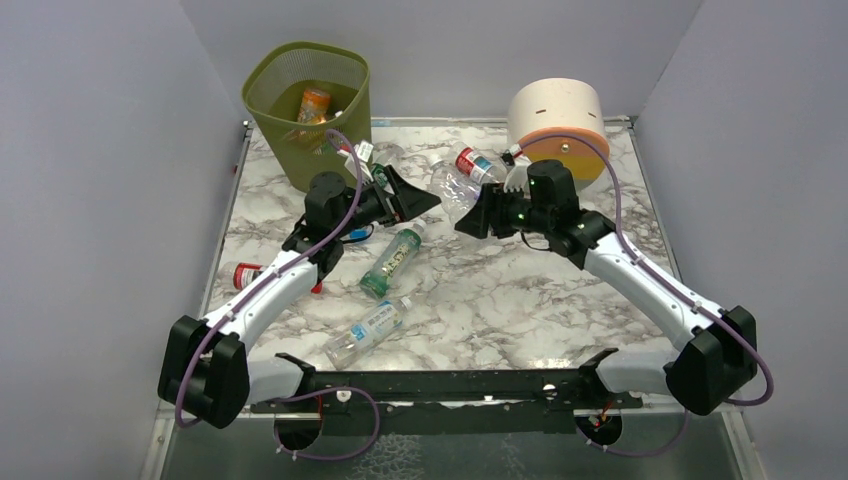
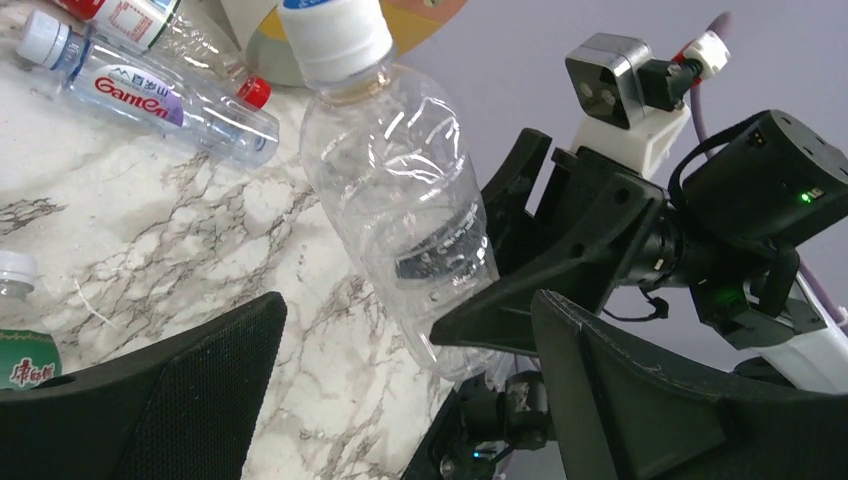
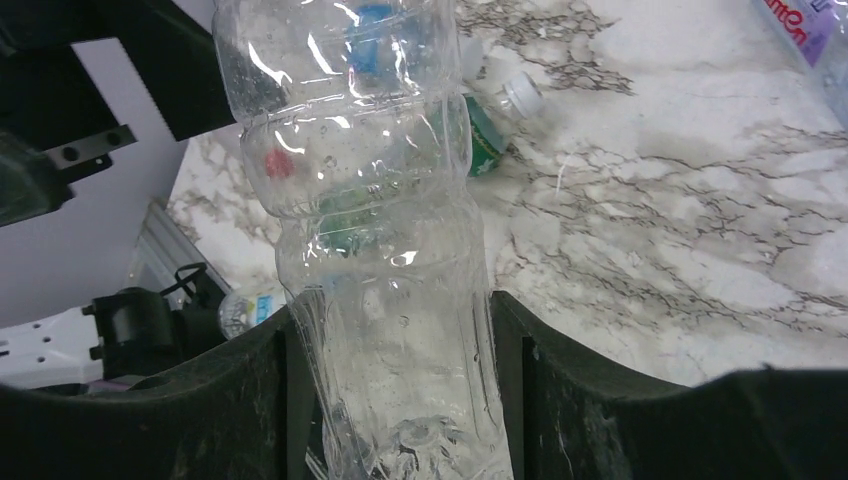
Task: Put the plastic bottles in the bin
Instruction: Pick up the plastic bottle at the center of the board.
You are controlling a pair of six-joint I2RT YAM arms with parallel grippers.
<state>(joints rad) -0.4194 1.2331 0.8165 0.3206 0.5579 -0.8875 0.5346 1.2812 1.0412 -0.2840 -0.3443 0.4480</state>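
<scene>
R end effector [image 3: 390,330] is clamped on the base end of a clear bottle [image 3: 365,200], w/ both fingers pressed against its sides. That bottle has no label and is held off the table [image 1: 520,300], tilted, w/ its white cap pointing toward the back, approx. mid-table betw. the two arms. L end effector [image 2: 405,330] has its fingers spread wide apart w/ nothing betw. them. It faces the held bottle from close by; can't tell if it touches. The bin [image 1: 272,135] stands at the back-left corner of the table and has an orange bottle [image 1: 314,104] inside; the other bits in there are too small to make out. Loose bottles lie on their sides on the table. A green-label bottle [image 1: 392,262] is in front of the L end effector, and a blue-label bottle [image 1: 368,332] is nearer the arm bases. A red-capped bottle [image 1: 243,274] sits at the left edge, partly under the L arm. At the back, a Ganten bottle [image 2: 150,92] and a red-label bottle [image 2: 140,18] lie near the cream cylinder [image 1: 555,112], well apart from the bin. A couple more lie at the bin's foot, mostly hidden by the L arm.
</scene>
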